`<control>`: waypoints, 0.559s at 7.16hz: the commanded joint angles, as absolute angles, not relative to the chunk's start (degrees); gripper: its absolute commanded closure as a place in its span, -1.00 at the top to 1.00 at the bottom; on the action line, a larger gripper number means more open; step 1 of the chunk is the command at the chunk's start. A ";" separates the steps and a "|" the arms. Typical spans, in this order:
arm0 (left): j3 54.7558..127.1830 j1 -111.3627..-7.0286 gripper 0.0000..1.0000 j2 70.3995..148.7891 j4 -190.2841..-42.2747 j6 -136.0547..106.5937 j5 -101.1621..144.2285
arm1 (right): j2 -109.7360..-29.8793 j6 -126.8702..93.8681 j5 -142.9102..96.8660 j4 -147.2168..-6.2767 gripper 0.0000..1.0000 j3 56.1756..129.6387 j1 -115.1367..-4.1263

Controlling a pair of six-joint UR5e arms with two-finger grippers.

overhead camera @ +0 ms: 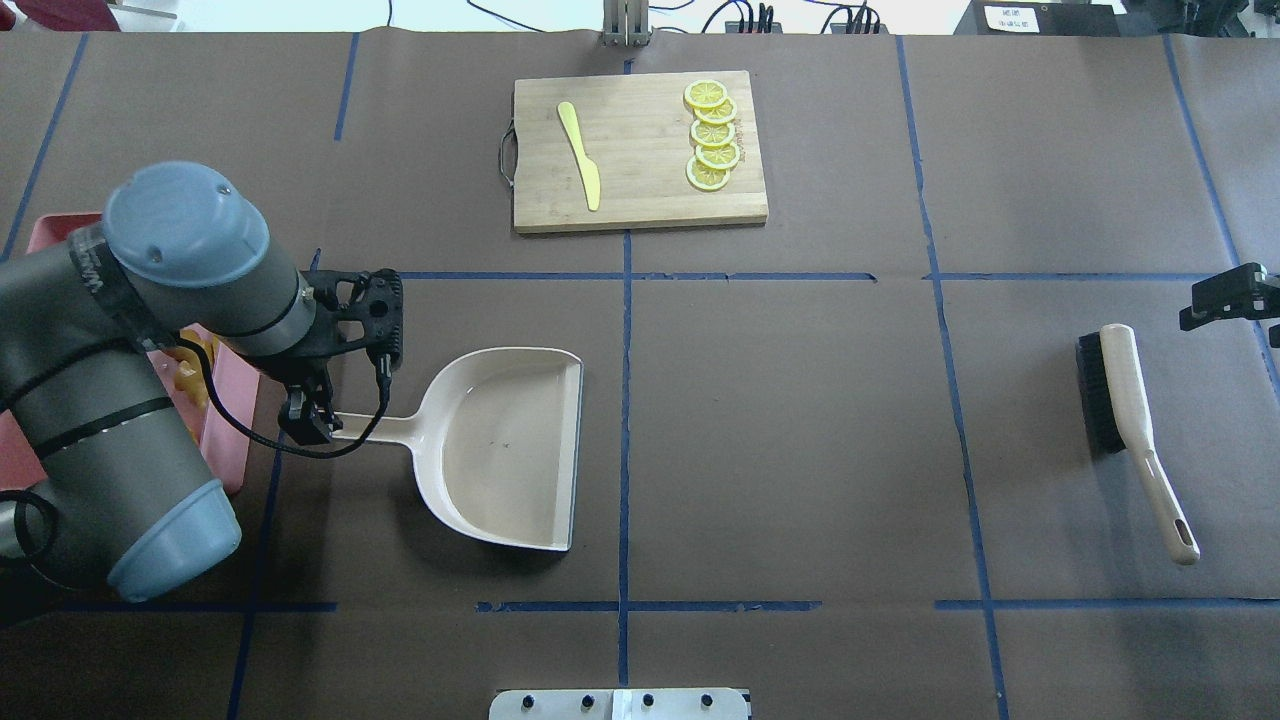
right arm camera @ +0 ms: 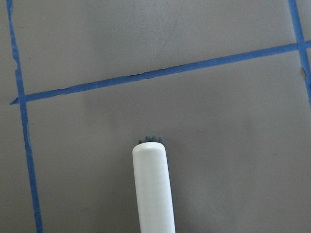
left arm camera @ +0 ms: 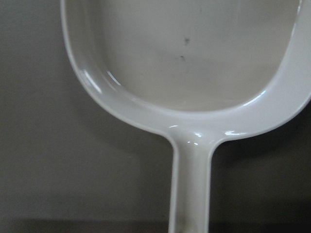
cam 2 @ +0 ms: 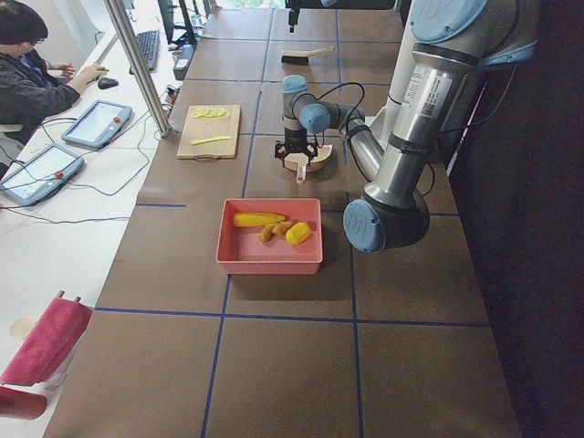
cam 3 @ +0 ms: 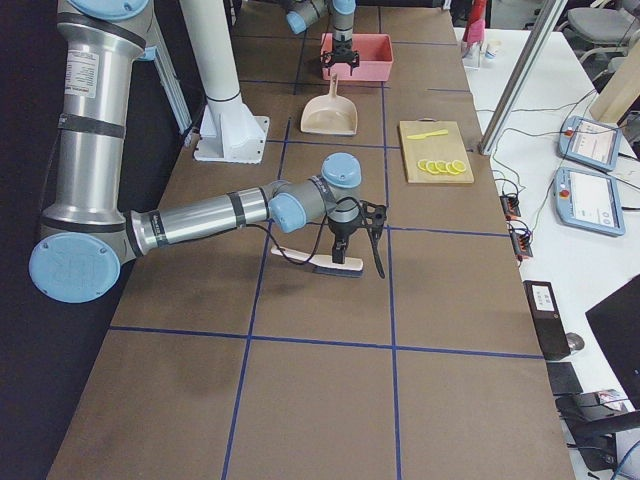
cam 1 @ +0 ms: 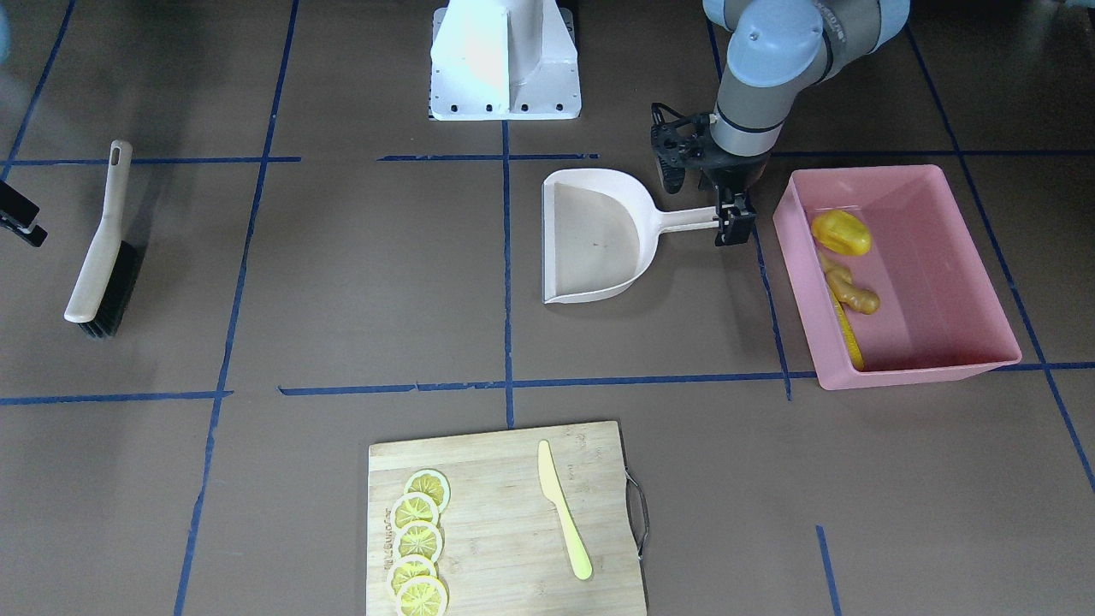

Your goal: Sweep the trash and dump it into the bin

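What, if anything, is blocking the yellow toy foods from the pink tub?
Nothing visible: the corn cob, potato-like piece and ginger root already lie inside the pink tub. The dustpan beside it is empty.

Both arms are wearing the same livery: silvery grey tubes, fat round joints, pale blue caps. The left arm (overhead camera: 100, 400) is filling the overhead view's left side, small lettering running round one collar, a black cable (overhead camera: 290, 453) looping under its black left gripper (cam 1: 734, 229). The right arm (cam 3: 200, 220) is gleaming mid-left in the right-side view. The white pedestal (cam 1: 505, 60), top centre from the front, is showing dark bolt holes.
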State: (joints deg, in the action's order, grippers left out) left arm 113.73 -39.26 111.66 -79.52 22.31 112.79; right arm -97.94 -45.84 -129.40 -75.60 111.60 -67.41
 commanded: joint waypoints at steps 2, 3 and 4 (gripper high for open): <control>113.82 -49.54 1.00 111.53 -76.49 15.21 115.55 | -96.95 -45.79 -128.85 -75.50 0.99 111.71 -69.16; 113.64 -52.62 1.00 111.62 -76.38 14.07 115.75 | -95.99 -45.79 -128.76 -75.59 0.99 111.71 -69.52; 112.51 -57.78 1.00 111.53 -76.03 12.93 116.80 | -95.89 -45.79 -128.76 -75.59 1.00 111.71 -69.61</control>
State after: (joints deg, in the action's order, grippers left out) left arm 113.43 -52.49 111.58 -76.60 14.36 115.68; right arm -96.29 -45.79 -128.81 -75.56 111.70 -69.35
